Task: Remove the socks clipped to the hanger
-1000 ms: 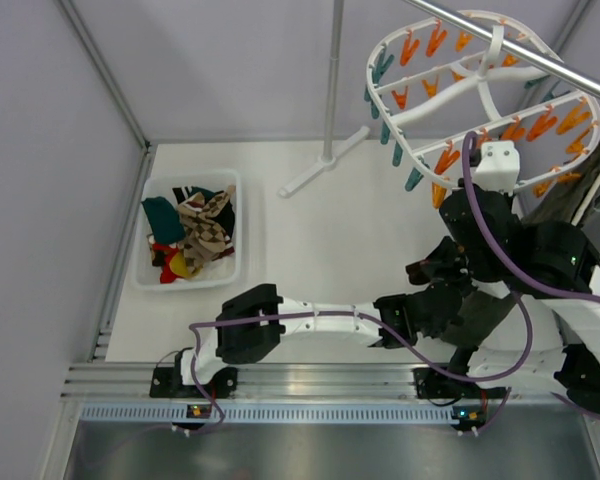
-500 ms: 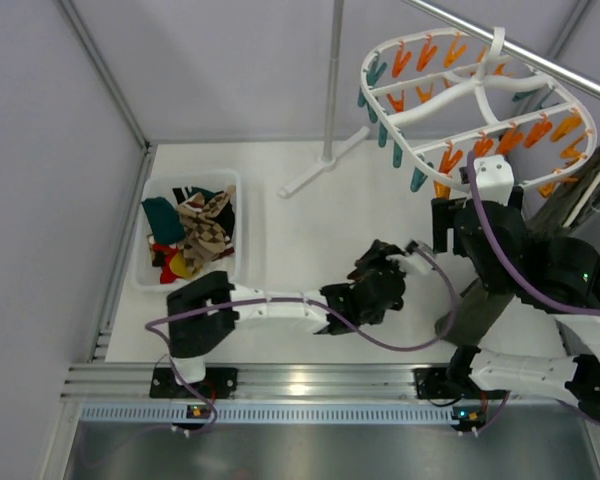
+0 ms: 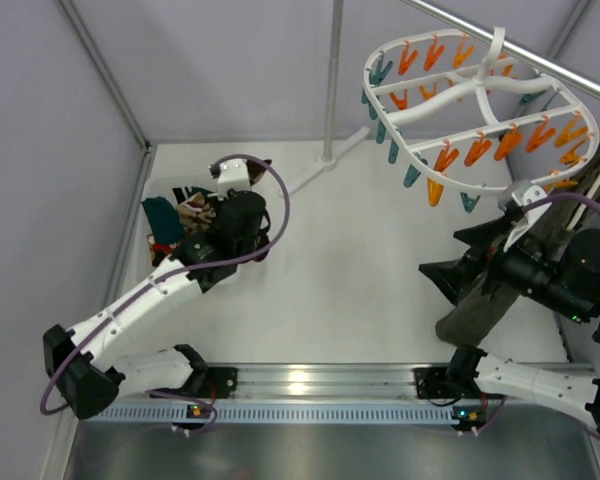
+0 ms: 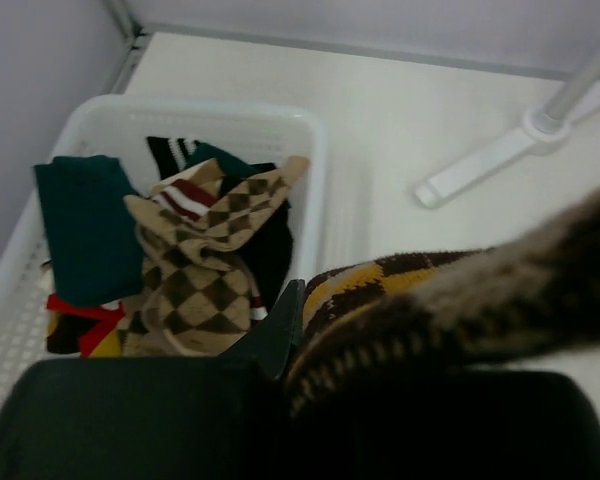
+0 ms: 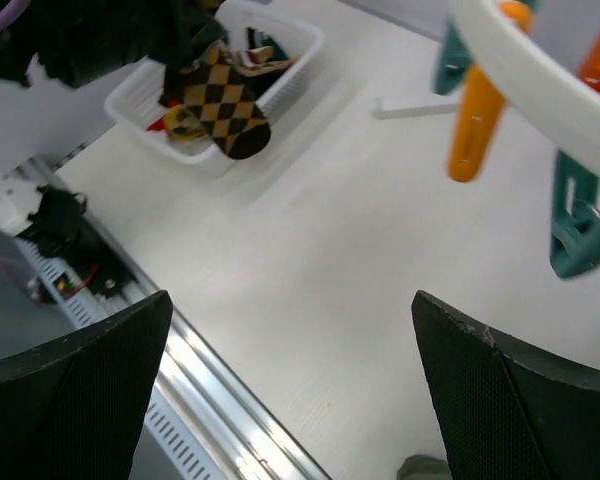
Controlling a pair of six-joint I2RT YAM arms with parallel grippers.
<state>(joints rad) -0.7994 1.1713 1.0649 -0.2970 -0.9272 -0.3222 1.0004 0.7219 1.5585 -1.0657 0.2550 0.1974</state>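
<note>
Left fingers point(image 4: 278, 335) pinch the argyle sock point(image 4: 410, 300) at the three-o'clock rim of the basket point(image 4: 315, 160), so carry it over the pile point(image 4: 195, 270) before releasing, while right fingers point(image 5: 90, 390) gape wide beneath the hanger point(image 5: 540, 85) at two o'clock.

A basket point(image 4: 210, 112) is set at the left of the table point(image 3: 340, 260), towards the back, with socks point(image 4: 190, 270) piled in it; a sock point(image 5: 225, 105) is held by the left gripper point(image 3: 238, 232) at its right rim; the hanger point(image 3: 497, 52) is hung from a rail point(image 3: 550, 66) at the back right, with the right gripper point(image 3: 462, 256) below and before it; a stand point(image 3: 320, 165) is placed at the back, between basket and hanger.
</note>
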